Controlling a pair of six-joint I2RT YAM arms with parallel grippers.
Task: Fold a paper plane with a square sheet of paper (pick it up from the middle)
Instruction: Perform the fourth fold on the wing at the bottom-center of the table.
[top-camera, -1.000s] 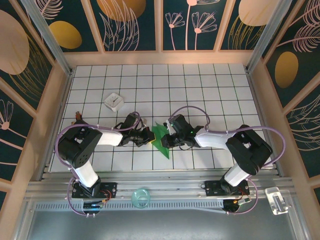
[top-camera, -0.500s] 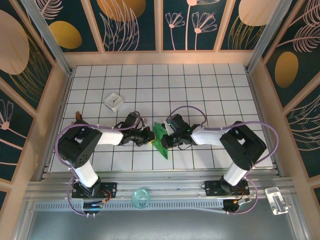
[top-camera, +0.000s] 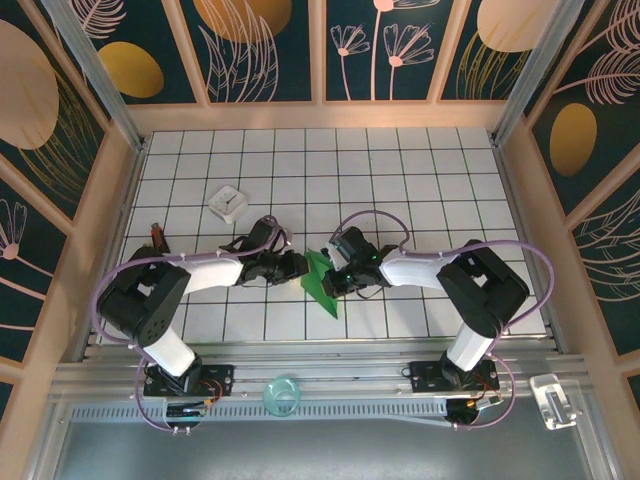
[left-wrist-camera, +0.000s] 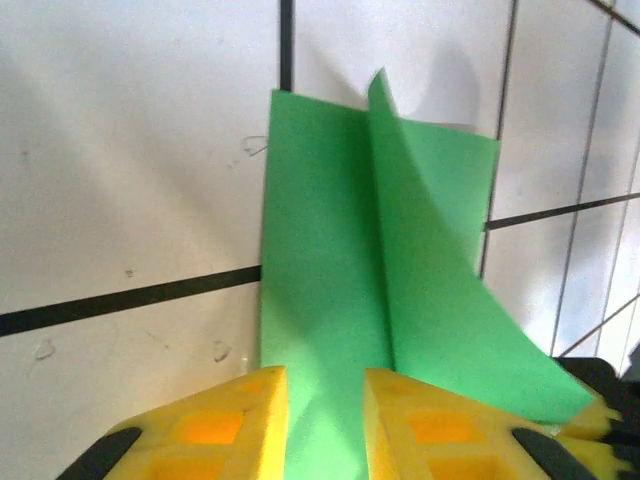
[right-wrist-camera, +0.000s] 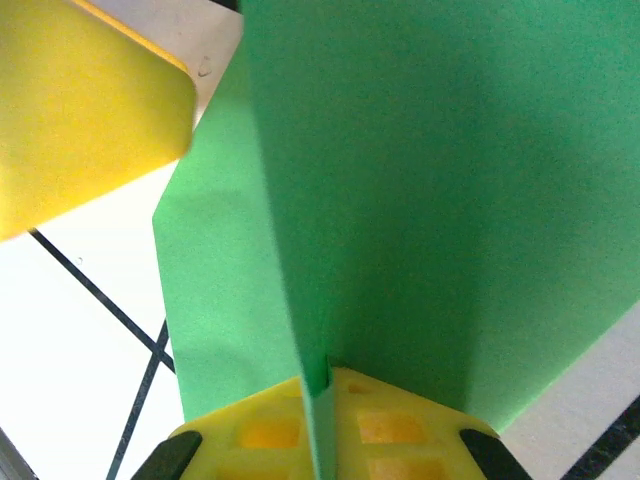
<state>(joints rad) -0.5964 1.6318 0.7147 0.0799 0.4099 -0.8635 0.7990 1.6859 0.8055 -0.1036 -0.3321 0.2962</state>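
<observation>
White gridded tiles cover the desk (top-camera: 400, 160), and near its middle the green sheet of paper (top-camera: 325, 297) sits partly folded between both arms. The right gripper (right-wrist-camera: 322, 395) is pinched tight on the raised centre crease, while the left gripper (left-wrist-camera: 325, 385) has its jaws slightly apart, the paper lying loose below them. My guess is a crease is being set: the right should hold firm, and the left should close squarely on the fold line, never skewed.
</observation>
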